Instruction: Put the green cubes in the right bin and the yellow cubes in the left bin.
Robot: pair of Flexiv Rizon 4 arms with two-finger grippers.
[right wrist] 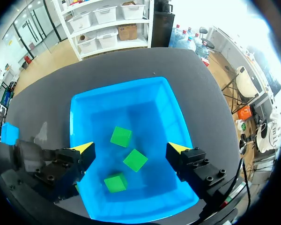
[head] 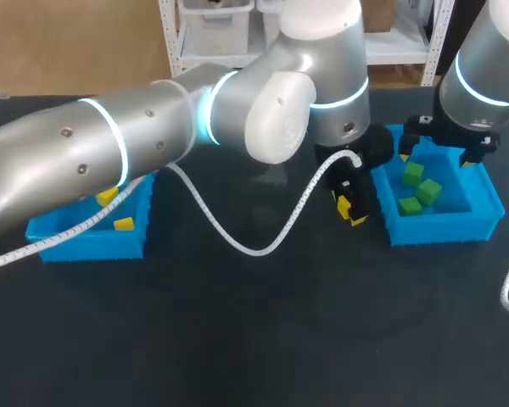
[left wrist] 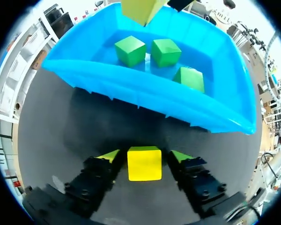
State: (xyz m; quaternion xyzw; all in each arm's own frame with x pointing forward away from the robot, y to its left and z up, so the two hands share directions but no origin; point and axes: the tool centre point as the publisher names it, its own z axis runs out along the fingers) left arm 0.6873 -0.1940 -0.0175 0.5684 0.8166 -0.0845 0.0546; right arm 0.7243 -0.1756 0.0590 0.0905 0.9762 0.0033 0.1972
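Gap is showing either side of the yellow cube (left wrist: 144,163), sitting on the bench (left wrist: 51,140) between the open left pincer's (left wrist: 144,158) tips, beside the right bin (left wrist: 145,93); right pincer (right wrist: 130,151) is hovering open, empty.

the left arm (head: 110,144) stretches in from the left, well past the middle, wrist bent downward. the left pincer (left wrist: 144,157) sits low, fingers parted. the right arm (head: 483,68) stands steep at the right. the right pincer (right wrist: 131,148) points down, fingers spread wide.

2 silver arms (head: 110,144), cyan rings (head: 112,140), white cables (head: 263,244)
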